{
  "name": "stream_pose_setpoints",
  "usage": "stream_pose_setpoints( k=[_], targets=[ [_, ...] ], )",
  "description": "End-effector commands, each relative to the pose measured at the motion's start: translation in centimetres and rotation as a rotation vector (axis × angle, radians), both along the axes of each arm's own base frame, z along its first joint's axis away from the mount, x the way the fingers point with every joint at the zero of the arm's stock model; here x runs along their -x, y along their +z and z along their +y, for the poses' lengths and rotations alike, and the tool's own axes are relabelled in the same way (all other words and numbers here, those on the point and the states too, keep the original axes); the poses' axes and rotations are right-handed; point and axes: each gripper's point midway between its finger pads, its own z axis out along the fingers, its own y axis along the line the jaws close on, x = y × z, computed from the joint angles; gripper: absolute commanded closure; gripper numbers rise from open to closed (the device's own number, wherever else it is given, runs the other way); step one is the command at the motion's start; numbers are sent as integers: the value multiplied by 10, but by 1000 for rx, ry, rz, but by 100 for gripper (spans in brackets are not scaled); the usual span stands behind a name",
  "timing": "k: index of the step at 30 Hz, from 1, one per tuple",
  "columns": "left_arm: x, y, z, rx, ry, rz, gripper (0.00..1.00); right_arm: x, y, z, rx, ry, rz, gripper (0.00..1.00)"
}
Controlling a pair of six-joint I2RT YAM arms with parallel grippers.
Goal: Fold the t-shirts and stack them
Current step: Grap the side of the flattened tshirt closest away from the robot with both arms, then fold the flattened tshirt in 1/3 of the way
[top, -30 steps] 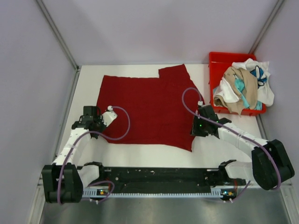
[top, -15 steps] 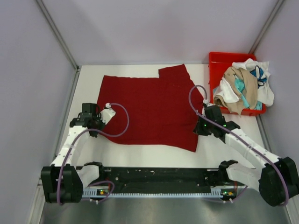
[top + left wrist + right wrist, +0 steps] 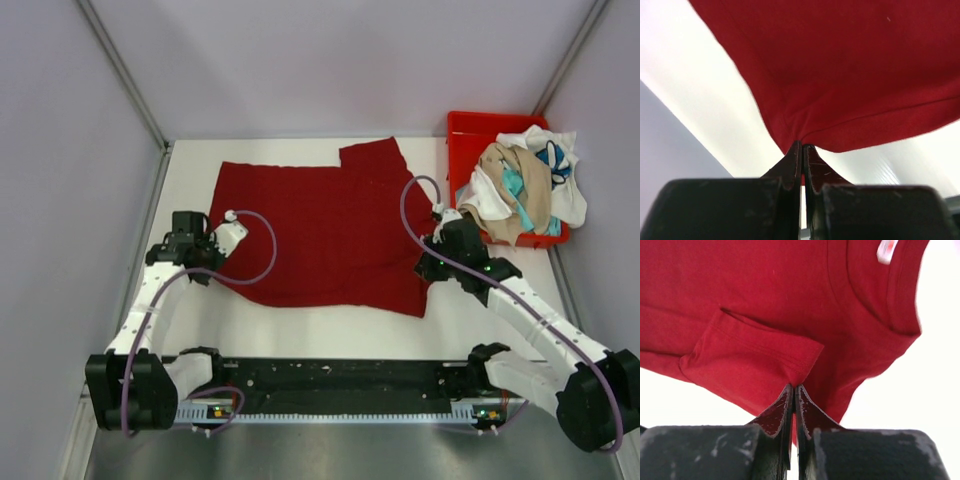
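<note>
A red t-shirt (image 3: 320,225) lies spread on the white table. My left gripper (image 3: 207,262) is shut on its near left corner; in the left wrist view the cloth (image 3: 850,75) fans out from the closed gripper (image 3: 801,146). My right gripper (image 3: 428,268) is shut on the shirt's right edge; in the right wrist view a sleeve (image 3: 750,355) and the collar with a white tag (image 3: 886,250) hang from the closed gripper (image 3: 793,388). More t-shirts (image 3: 520,190) are heaped in a red bin.
The red bin (image 3: 462,130) stands at the back right of the table, close to my right arm. Grey walls enclose the table on the left, back and right. The black rail of the arm bases (image 3: 340,385) runs along the near edge.
Both grippers have moved up and a little back. The shirt's near edge has been lifted a little with them.
</note>
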Motion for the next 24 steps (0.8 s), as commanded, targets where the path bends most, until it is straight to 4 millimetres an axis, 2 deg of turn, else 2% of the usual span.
stream_pose_setpoints(
  k=[1,3,5,9,15,20,24],
  targets=[
    [-54,39,8,-25,32,-163,100,-64,86,-7,41,40,-408,100],
    [-69,46,17,-68,67,-167,100,-83,110,-2,21,89,-556,100],
    [-82,43,20,-76,78,-141,100,-99,138,5,43,152,-769,100],
    [-99,28,21,-83,77,-91,100,-122,157,6,115,208,-1003,100],
    [-128,13,23,-100,99,-55,100,-157,138,35,134,415,-977,100],
    [-139,0,28,-132,116,-48,100,-167,137,26,149,398,-976,100],
    [-144,-4,27,-137,113,-58,100,-167,133,19,161,392,-961,100]
  ],
)
